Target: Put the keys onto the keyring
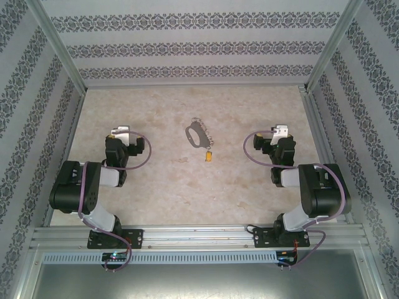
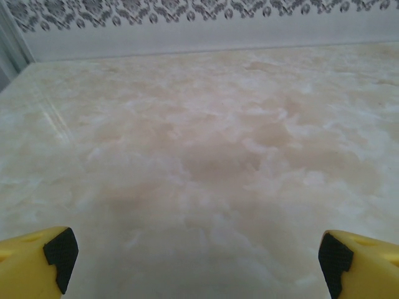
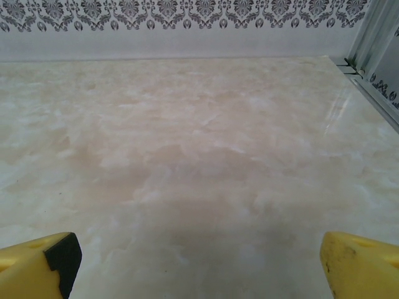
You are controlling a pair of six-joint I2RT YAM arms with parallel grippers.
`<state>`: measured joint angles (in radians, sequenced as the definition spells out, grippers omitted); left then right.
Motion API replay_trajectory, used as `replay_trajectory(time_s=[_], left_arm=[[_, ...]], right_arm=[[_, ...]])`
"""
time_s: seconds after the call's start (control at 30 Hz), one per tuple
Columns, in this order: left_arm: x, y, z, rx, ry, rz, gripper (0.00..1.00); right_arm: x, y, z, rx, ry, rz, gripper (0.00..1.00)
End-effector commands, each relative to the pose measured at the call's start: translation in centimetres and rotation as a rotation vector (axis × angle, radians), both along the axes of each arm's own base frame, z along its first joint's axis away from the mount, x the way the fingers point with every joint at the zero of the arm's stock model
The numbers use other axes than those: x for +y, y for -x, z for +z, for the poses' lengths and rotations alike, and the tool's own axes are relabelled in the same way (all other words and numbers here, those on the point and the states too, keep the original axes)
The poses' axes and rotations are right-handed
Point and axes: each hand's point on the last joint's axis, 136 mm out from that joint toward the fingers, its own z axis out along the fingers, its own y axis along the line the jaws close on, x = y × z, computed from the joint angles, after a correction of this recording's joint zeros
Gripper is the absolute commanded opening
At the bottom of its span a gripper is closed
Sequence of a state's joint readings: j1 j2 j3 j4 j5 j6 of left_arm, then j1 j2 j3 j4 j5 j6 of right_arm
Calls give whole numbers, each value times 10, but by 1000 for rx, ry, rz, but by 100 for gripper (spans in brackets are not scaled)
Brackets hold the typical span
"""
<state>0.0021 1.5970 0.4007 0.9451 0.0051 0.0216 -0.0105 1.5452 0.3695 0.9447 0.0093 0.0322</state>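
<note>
Marbled tabletop (image 1: pixel 156 187) carries the keyring (image 1: pixel 196 132), with the key (image 1: pixel 209 155) just beside.

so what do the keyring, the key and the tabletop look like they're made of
The keyring looks like grey felt or leather: a broad, flat, matte piece with an oval opening and small silvery links. The key has a yellow-orange head, perhaps plastic or a coating; it is too small to be sure. The table is smooth and beige with marble veining and a faint gloss, possibly laminate rather than stone.
</note>
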Motion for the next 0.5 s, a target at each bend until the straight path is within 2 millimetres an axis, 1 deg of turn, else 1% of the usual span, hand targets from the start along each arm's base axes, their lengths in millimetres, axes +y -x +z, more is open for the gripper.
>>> replay_trajectory(time_s=[0.0, 0.1, 0.2, 0.47], left_arm=[[-3, 3, -5, 33, 39, -20, 100], [-2, 3, -6, 34, 38, -17, 100], [-2, 3, -6, 34, 35, -16, 100], [-2, 3, -6, 35, 32, -14, 100]], right_arm=[[4, -3, 7, -18, -27, 11, 98], [4, -2, 8, -19, 21, -27, 98], [5, 0, 9, -29, 31, -28, 98], [7, -2, 9, -24, 16, -10, 98]])
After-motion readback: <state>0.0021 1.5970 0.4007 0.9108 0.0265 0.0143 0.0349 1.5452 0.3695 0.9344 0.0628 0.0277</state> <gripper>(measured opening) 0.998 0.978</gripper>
